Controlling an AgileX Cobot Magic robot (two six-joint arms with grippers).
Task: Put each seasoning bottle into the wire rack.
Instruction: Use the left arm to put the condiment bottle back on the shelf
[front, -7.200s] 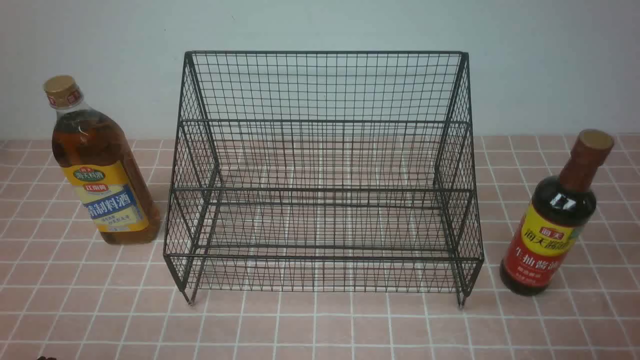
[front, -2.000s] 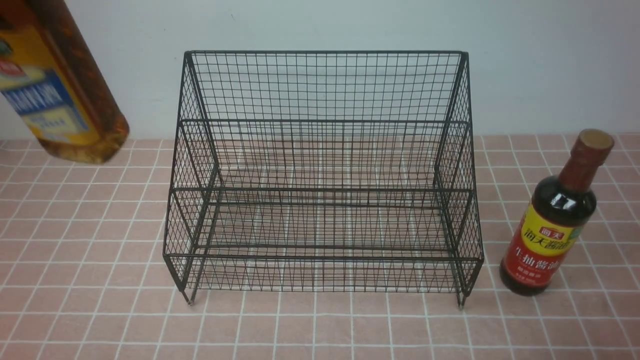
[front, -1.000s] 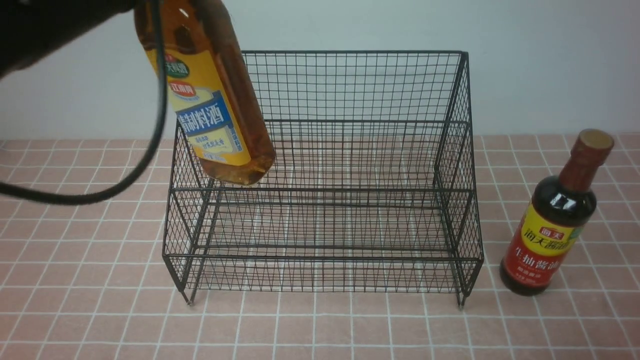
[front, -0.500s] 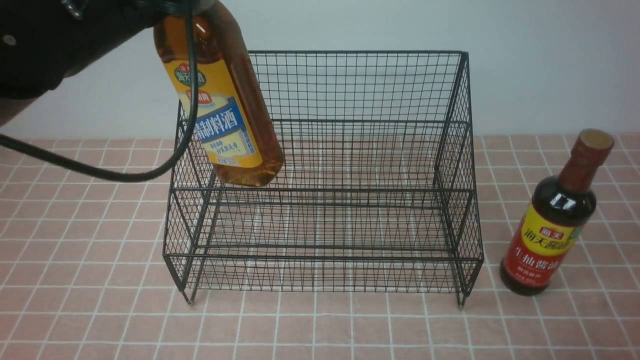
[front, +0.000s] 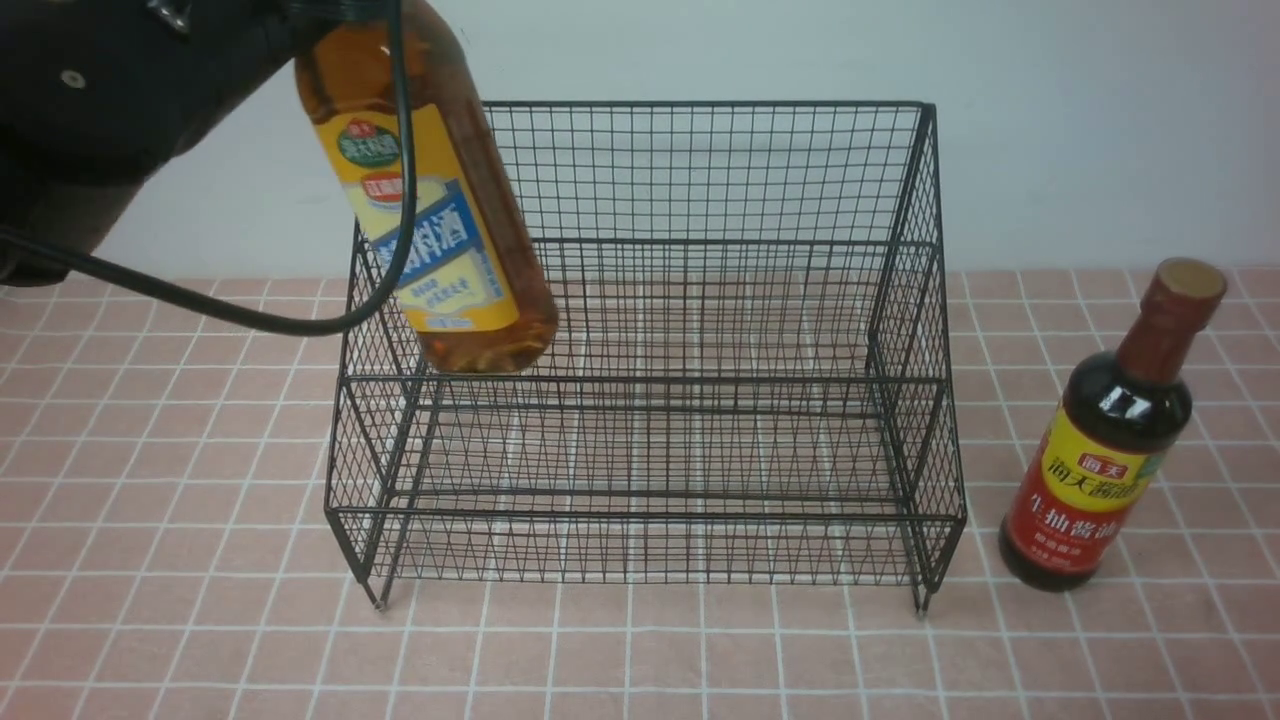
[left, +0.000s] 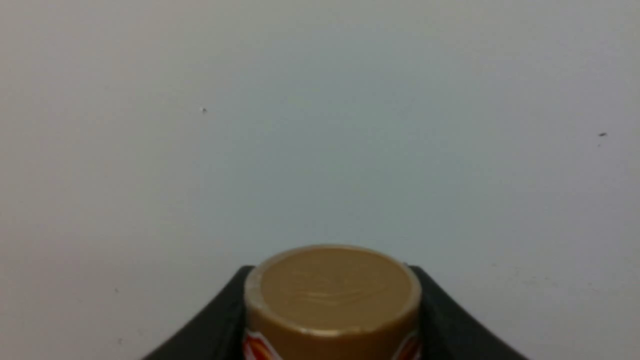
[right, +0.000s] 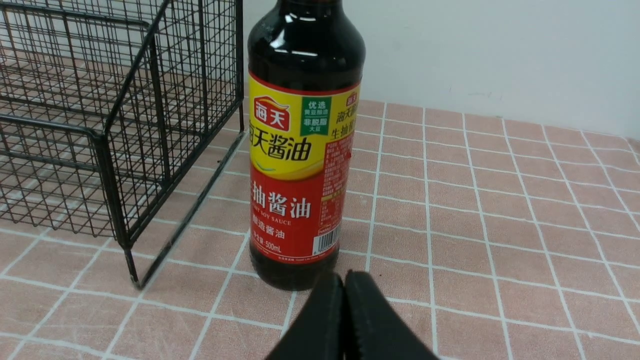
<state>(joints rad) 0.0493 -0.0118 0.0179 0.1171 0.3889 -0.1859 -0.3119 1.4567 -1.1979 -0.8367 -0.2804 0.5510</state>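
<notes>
The left pincer (left: 332, 310) clamps the amber bottle (front: 430, 200) — cap up, long axis slanting, base toward the rack's (front: 640, 516) middle. Right pincer (right: 345, 315): together; the dark bottle (front: 1100, 430) stands upright.

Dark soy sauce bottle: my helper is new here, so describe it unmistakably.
Find the big black wire rack. Just right of it, on pink tiles, stands the dark bottle. Its yellow-and-red label sets it apart from the lifted amber one.

amber bottle (front: 470, 220) seemingly aloft, dark bottle (front: 1097, 430) upright
</notes>
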